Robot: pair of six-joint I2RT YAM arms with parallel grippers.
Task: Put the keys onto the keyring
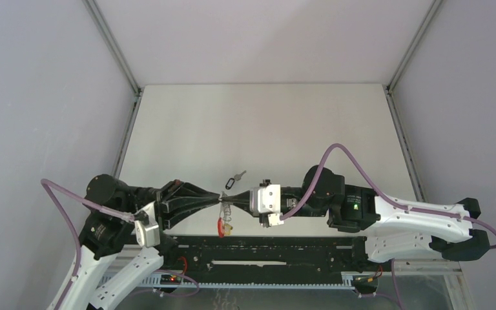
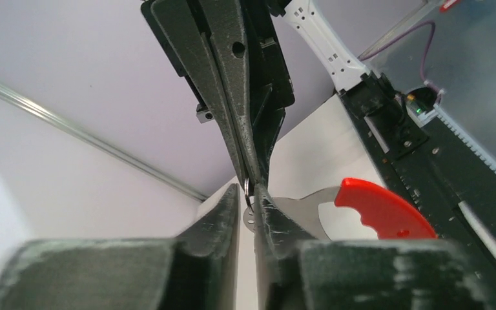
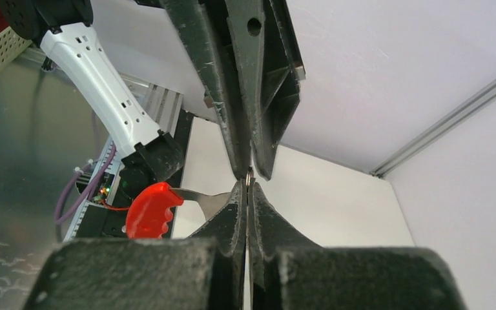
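The keyring hangs in the air between my two grippers, its red band dangling below with a yellow-orange tag beside it. My left gripper reaches in from the left and is slightly open around a wire ring. My right gripper comes from the right, tip to tip with the left, and is shut on the same wire ring. The red band shows in both wrist views. A key with a black tag lies on the table just behind the grippers.
A black rail runs along the near edge under the grippers. Grey walls with aluminium posts close in the white table on the left, back and right.
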